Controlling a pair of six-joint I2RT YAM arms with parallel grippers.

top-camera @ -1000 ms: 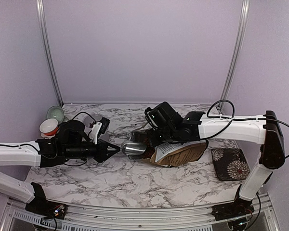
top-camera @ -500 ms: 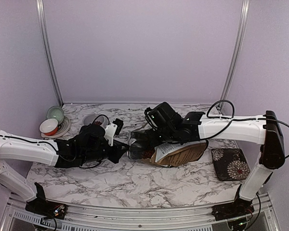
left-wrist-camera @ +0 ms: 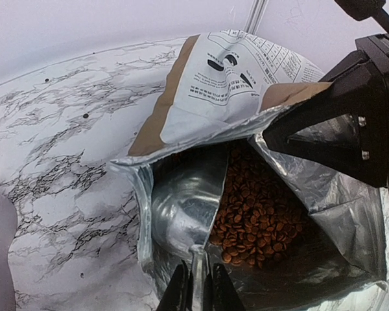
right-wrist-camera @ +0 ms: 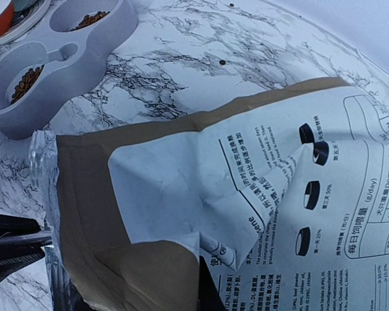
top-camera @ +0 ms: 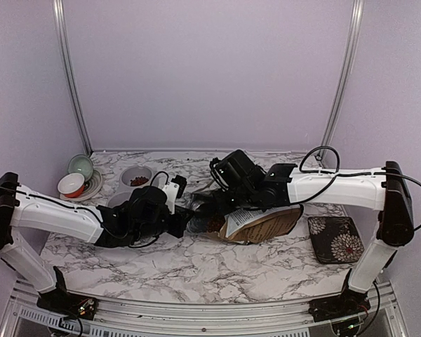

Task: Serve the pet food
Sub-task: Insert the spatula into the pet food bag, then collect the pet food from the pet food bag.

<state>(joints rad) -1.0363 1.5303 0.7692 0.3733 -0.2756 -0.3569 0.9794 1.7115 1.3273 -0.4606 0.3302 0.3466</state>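
Left end effector [left-wrist-camera: 197, 285] grips scoop [left-wrist-camera: 181, 207], seen only wrist-side.

**Operator:** What encloses the work area?

**Technician:** Three plain pale-lilac matte wall panels: back panel [top-camera: 210, 70] at 12 o'clock, side panels at 9 o'clock [top-camera: 21, 91] and 3 o'clock [top-camera: 400, 91]. Two slim silver metal upright rails stand in the rear corners, at 10 o'clock [top-camera: 71, 77] and 2 o'clock [top-camera: 342, 77].

**Operator:** Surface and lighting?

**Technician:** A white marble-pattern tabletop with grey-black veining [top-camera: 196, 270]. A silver slotted metal frame rail [top-camera: 196, 316] borders it at 6 o'clock. Lighting is even and diffuse; shadows are soft.
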